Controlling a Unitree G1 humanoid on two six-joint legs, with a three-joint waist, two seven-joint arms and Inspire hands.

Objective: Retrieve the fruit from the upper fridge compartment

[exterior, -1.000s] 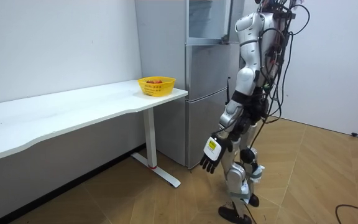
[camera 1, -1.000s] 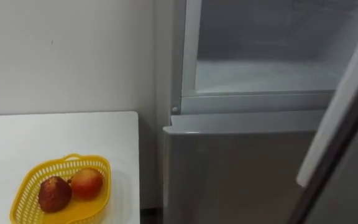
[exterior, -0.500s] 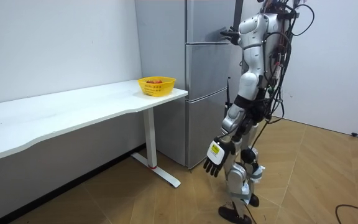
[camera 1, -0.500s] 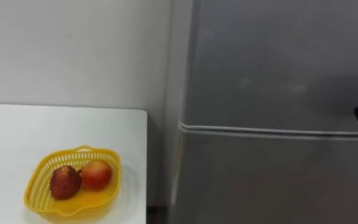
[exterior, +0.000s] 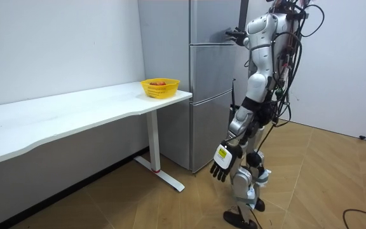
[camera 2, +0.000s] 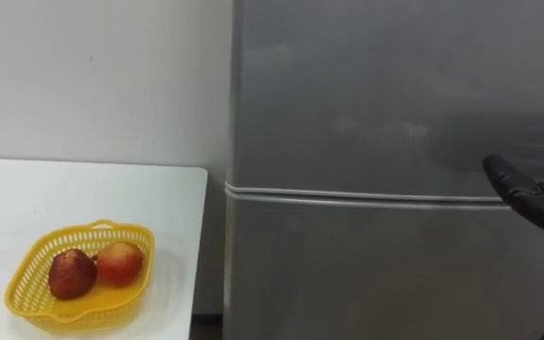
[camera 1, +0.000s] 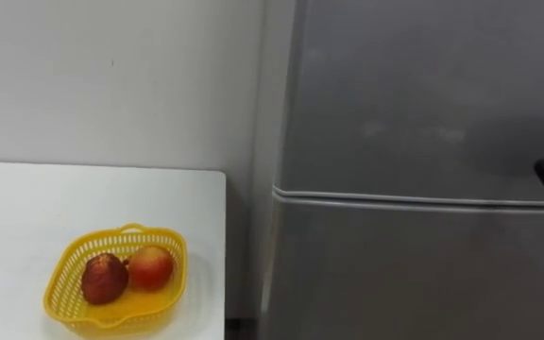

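My right hand (camera 2: 529, 202), at the frame's right edge, held straight fingers at the shut upper fridge door (camera 2: 385, 85). My left hand (exterior: 222, 166) hung low in the room view, fingers relaxed. 2 fruits (camera 2: 119, 263) sat in the yellow basket (camera 2: 26, 300), lower left, on the white table (camera 2: 83, 198).

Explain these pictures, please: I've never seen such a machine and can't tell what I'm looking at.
This is a two-legged humanoid robot standing before a grey fridge, all three doors shut. The room view comes from a camera across the room; the two eye views come from its head. Its right hand reaches to the upper door, fingers straight; its left hand hangs open at its side. Neither holds anything. Beside the fridge, a white table bears a yellow basket with two reddish fruits.
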